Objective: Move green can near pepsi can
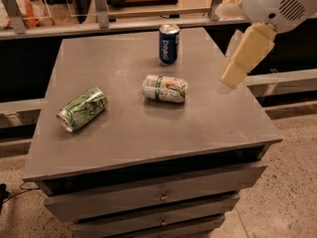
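Observation:
The green can (81, 109) lies on its side at the left of the grey table top (124, 143), its silver end towards the front left. The pepsi can (169, 43) stands upright near the table's far edge, in the middle. My gripper (229, 79), cream coloured under the white arm (275, 4), hangs in the air over the table's right edge. It is far to the right of the green can, touches nothing and holds nothing.
A whitish can with a green band (165, 88) lies on its side mid-table, between the green can and the pepsi can. The table is a cabinet with drawers (158, 195) at its front. A railing (99, 6) runs behind it.

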{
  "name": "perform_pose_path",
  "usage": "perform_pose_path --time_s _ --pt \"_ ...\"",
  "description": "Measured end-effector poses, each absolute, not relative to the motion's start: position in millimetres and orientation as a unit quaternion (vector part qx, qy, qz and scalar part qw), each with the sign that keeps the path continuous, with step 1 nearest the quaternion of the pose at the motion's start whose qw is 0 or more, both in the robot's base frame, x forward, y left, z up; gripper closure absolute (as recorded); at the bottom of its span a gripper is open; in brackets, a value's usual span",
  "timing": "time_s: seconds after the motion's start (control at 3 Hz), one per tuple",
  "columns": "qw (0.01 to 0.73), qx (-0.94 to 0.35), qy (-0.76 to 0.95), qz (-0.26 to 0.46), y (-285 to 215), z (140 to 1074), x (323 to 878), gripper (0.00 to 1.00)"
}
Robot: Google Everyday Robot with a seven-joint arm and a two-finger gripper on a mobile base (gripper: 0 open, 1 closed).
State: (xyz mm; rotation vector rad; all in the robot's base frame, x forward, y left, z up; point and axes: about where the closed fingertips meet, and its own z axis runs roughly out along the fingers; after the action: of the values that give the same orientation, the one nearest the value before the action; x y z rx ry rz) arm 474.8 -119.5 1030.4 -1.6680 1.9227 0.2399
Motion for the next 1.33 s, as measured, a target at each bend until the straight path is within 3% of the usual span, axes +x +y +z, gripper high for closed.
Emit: perform_pose_path --time_s 0.67,1.33 --pt "0.318 -0.724 0.612 0.014 -104.6 1087.0 483.6 0.0" --pt "0.319 -0.824 0.467 -0.011 -8.4 1083.4 488.1 0.0"
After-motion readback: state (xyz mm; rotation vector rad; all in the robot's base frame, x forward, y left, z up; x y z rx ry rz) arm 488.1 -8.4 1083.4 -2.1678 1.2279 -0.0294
